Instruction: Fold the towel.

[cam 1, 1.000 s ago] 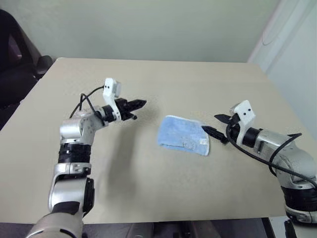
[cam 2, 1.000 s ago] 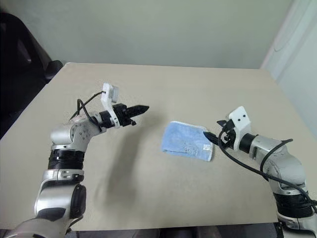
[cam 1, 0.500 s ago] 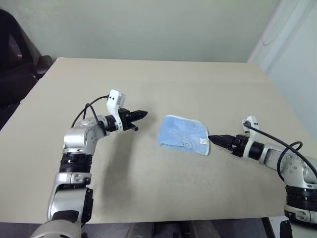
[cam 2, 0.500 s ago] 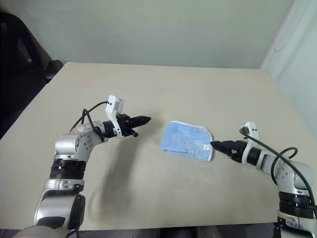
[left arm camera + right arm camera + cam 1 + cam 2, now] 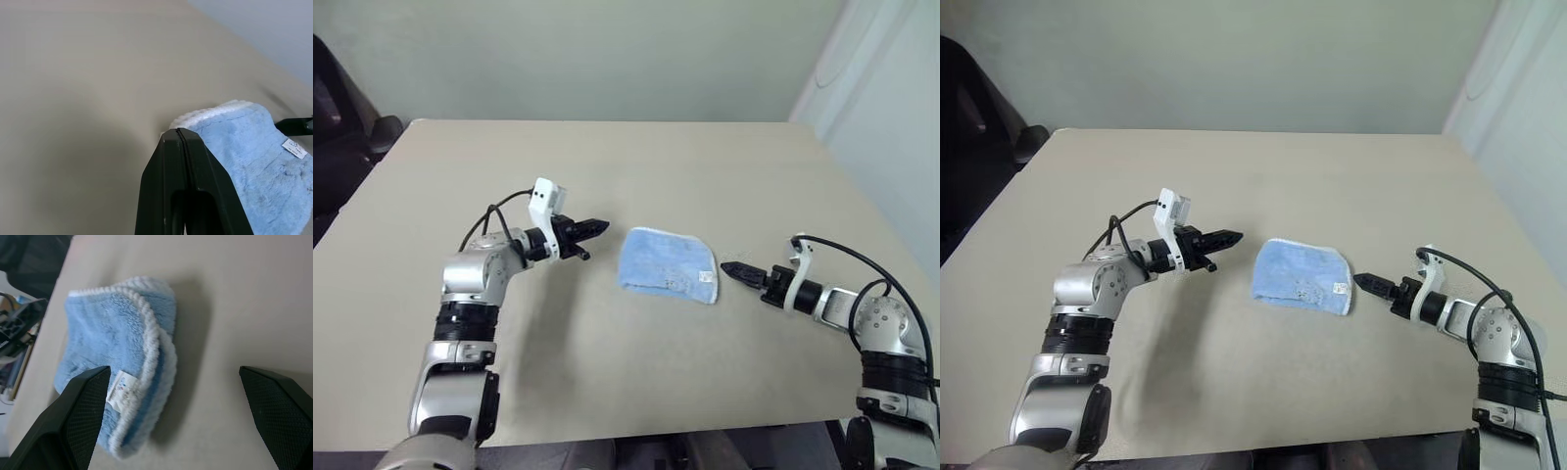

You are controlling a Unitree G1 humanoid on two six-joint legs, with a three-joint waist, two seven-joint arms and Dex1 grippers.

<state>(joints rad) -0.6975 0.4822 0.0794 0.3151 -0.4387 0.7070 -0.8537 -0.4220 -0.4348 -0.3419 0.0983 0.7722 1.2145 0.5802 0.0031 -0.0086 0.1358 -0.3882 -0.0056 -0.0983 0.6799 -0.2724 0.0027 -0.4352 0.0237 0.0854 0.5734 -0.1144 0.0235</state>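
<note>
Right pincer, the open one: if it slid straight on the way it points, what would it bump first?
Probably the towel. The right pincer points at its tagged edge, fingers wide, though how high it rides is unclear.

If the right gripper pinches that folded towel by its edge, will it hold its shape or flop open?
The towel looks like soft terry lying in loose layers, so it would probably sag and unfold. It seems light, and would likely bunch rather than slide across the table.
</note>
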